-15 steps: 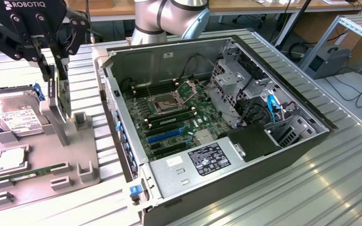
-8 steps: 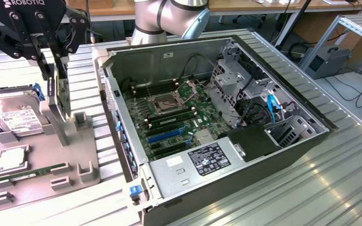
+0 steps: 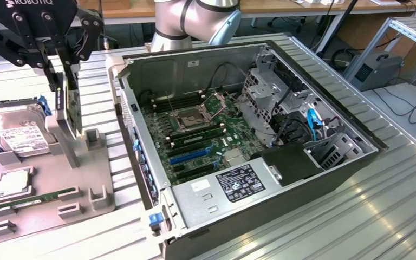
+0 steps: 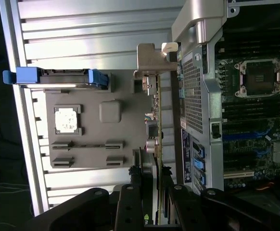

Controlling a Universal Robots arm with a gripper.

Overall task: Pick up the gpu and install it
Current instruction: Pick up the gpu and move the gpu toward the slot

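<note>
Beside the open computer case [image 3: 287,214], the gpu [image 3: 69,124] is held up on edge above the grey tray [image 3: 85,181], clamped between the jaws.

We count one robot arm [image 3: 193,21] with one gripper [image 3: 65,91]; one gpu [image 3: 69,124]; one hard drive [image 3: 20,135]; one processor chip [image 3: 14,184]; one green memory stick [image 3: 34,199]; one grey holder tray [image 3: 85,179]; one open computer case [image 3: 280,216]; inside it we count one processor socket [image 3: 191,115], one blue cable [image 3: 311,120] and one labelled power supply [image 3: 222,192].
</note>
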